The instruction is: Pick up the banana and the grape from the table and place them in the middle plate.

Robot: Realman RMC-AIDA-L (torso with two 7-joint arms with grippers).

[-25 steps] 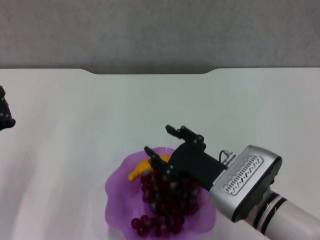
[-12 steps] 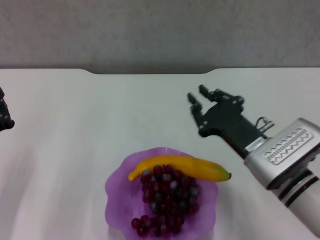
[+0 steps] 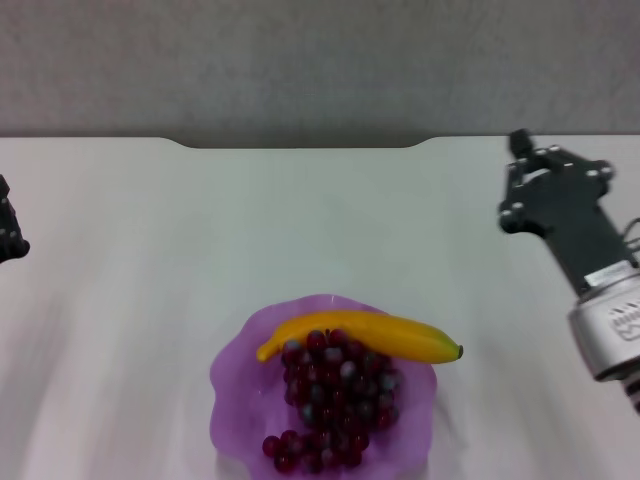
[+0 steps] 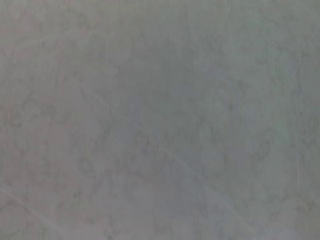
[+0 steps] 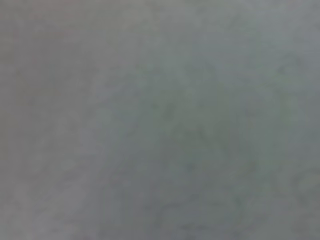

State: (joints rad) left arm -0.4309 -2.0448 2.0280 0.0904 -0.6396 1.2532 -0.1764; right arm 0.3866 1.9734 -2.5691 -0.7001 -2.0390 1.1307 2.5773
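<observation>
The banana [image 3: 370,336] lies across the far side of the purple middle plate [image 3: 228,385], its dark tip reaching past the plate's right rim. The grape bunch [image 3: 335,400] fills the plate just in front of the banana and touches it. My right gripper [image 3: 512,178] is nearly closed and empty, held well away at the right of the white table [image 3: 150,250], near its far edge. Only a dark part of my left gripper [image 3: 8,235] shows at the left edge of the head view. Both wrist views show only a plain grey surface.
The table's far edge has a notch [image 3: 300,145] in the middle, with a grey wall behind it. The plate stands near the table's front edge.
My right gripper has let go of the banana, which now rests on the plate, and has drawn back up and to the right, away from the plate. The left arm has not moved.
</observation>
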